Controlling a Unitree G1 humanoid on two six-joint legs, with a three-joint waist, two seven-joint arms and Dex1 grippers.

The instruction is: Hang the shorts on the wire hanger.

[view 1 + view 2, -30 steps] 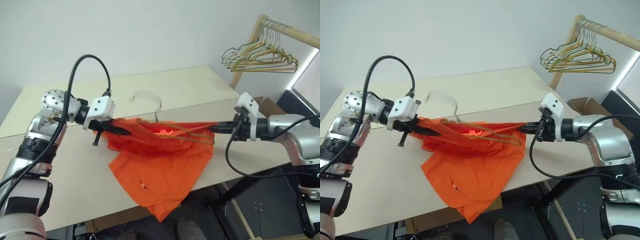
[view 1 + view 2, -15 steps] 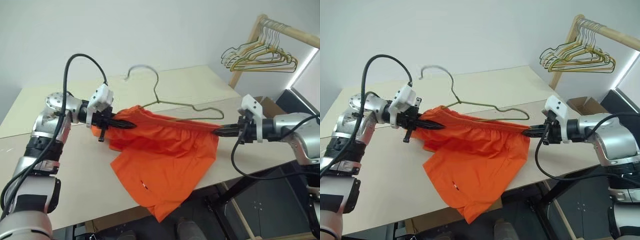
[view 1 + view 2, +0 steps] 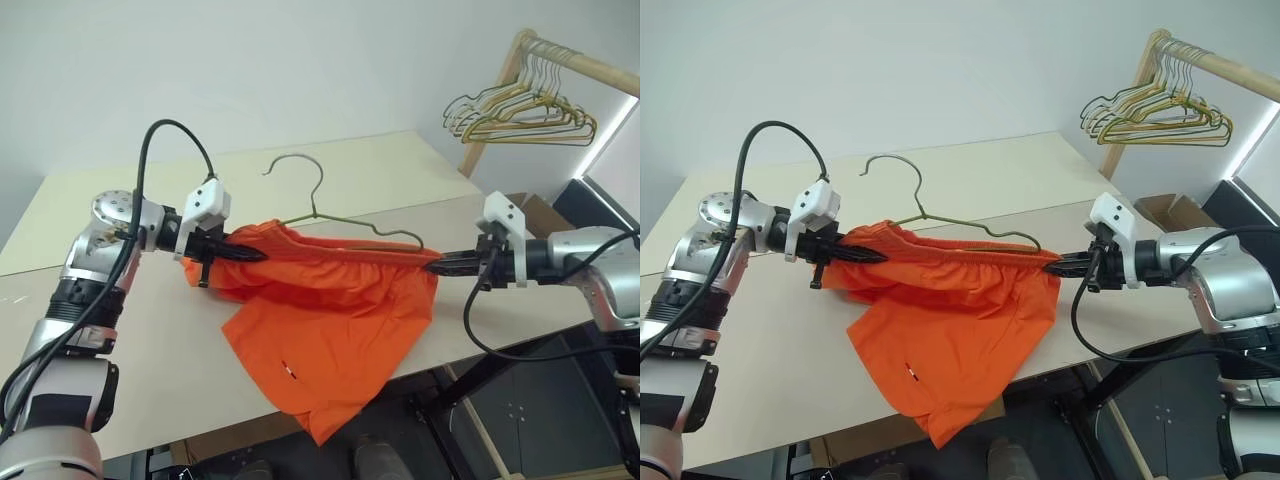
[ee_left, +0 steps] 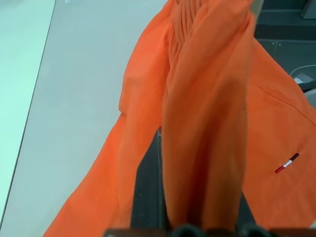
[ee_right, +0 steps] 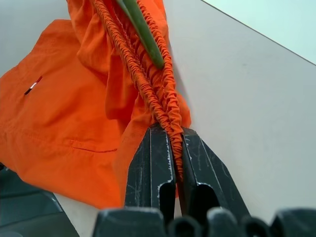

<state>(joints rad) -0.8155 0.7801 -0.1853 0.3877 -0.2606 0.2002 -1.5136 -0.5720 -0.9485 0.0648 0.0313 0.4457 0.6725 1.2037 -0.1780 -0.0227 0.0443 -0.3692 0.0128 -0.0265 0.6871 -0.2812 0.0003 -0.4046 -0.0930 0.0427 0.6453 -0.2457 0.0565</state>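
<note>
- We judge the shorts (image 3: 330, 310) light, soft and limp; the gathered waistband (image 5: 148, 89) is the surest place to take hold.
- They hang mid-frame, waistband stretched left to right as the long axis, legs drooping toward the lower edge onto the table (image 3: 130, 390).
- The wire hanger (image 3: 330, 215) lies along the waistband, hook pointing to the top of the frame.
- The left tool (image 3: 245, 255) and right tool (image 3: 440, 265) each pinch one waistband end.

Head pair looks forward and down over the table (image 3: 150, 380), from some way back. Each wrist camera sits close along its gripper, facing the shorts (image 3: 960, 330), common to all views.
</note>
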